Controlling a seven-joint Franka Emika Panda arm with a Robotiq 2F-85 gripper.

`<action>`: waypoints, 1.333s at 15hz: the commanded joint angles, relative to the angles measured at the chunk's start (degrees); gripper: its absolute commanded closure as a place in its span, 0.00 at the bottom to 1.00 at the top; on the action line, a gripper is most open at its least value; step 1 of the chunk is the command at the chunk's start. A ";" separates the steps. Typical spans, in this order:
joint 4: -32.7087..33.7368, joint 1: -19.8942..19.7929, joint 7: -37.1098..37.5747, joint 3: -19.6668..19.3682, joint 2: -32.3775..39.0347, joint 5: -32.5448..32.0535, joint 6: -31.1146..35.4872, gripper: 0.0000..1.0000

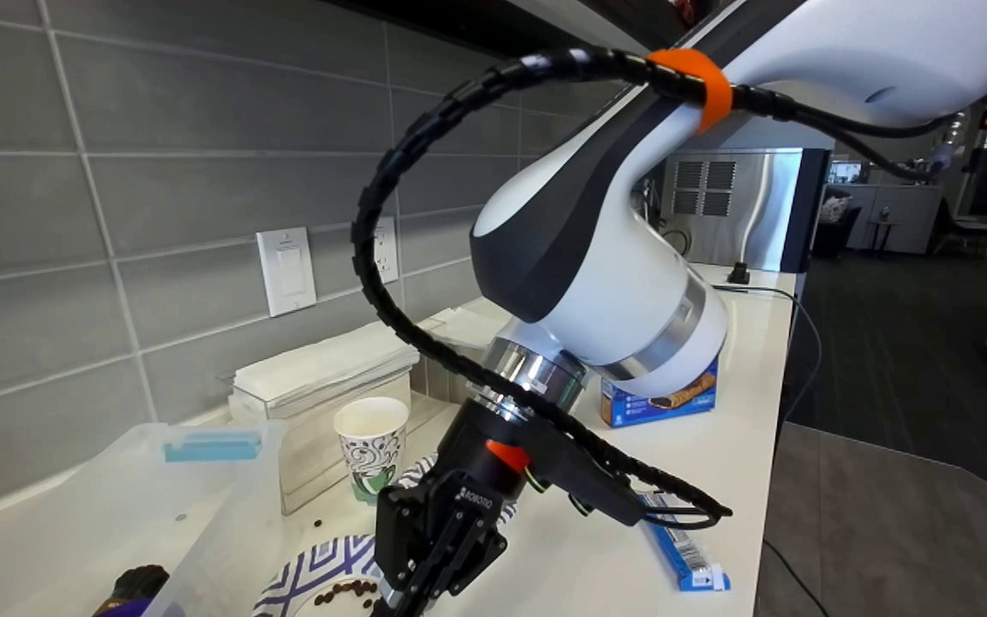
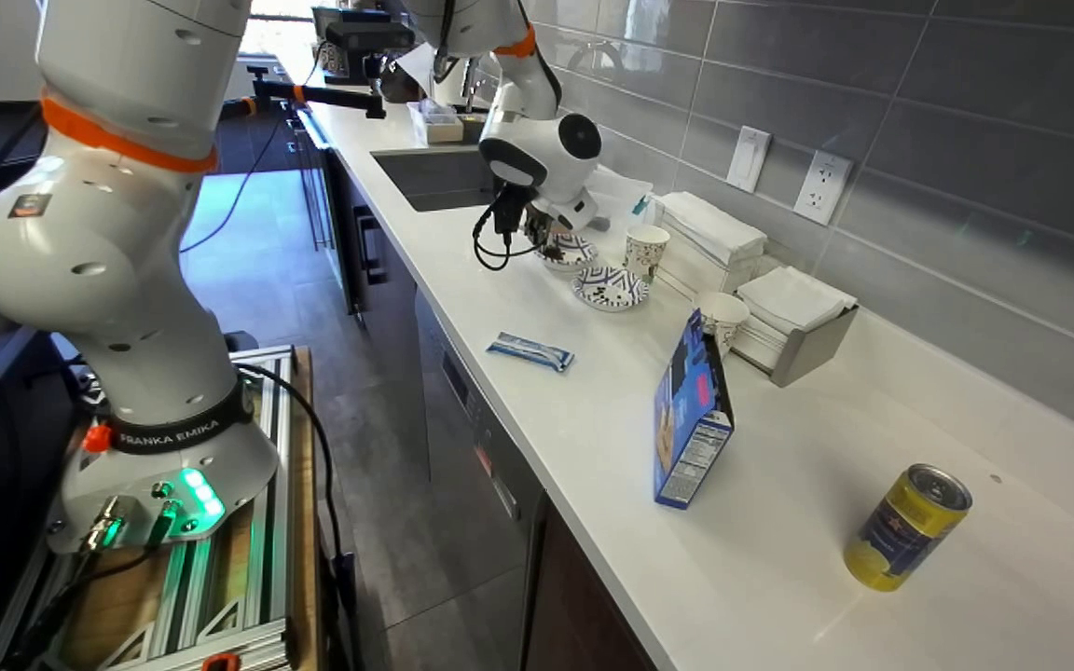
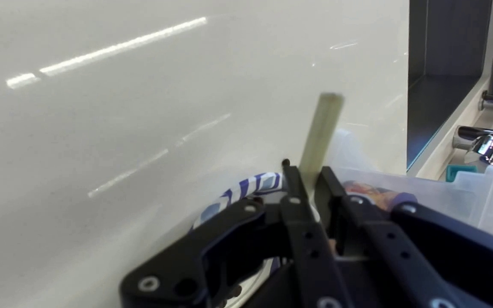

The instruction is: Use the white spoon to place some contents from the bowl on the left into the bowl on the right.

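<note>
Gripper (image 3: pixel 310 174) has its jaws pressed nearly together, and between them you have the spoon (image 3: pixel 322 128) by its pale handle; in the wrist view the handle's end juts out past them at a tilt, and the scoop end is hidden. You are at left bowl (image 1: pixel 309 570) in both exterior views, with dark pieces (image 1: pixel 348 590) in it; whether the spoon touches them, you cannot tell. Just beside left bowl, a loose piece (image 1: pixel 318 523) lies on the counter (image 1: pixel 579 557). The right bowl (image 2: pixel 613 274), next to left bowl, holds dark pieces too. Toward the wall (image 1: pixel 202 214) from left bowl you have the bin (image 1: pixel 232 514) just beside it, a cup (image 1: pixel 371 446) near it, and napkins (image 1: pixel 322 364) farther off. Well apart from left bowl are the packet (image 2: pixel 530 351), then the box (image 2: pixel 681 415), and farthest the can (image 2: pixel 905 531).
</note>
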 commanded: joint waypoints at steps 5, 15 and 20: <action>2.08 5.41 -4.49 -7.32 0.78 8.89 -7.53 0.97; 2.32 8.04 -6.52 -12.94 1.16 14.77 -13.11 0.97; 3.40 8.77 -8.53 -14.13 1.72 19.04 -16.04 0.97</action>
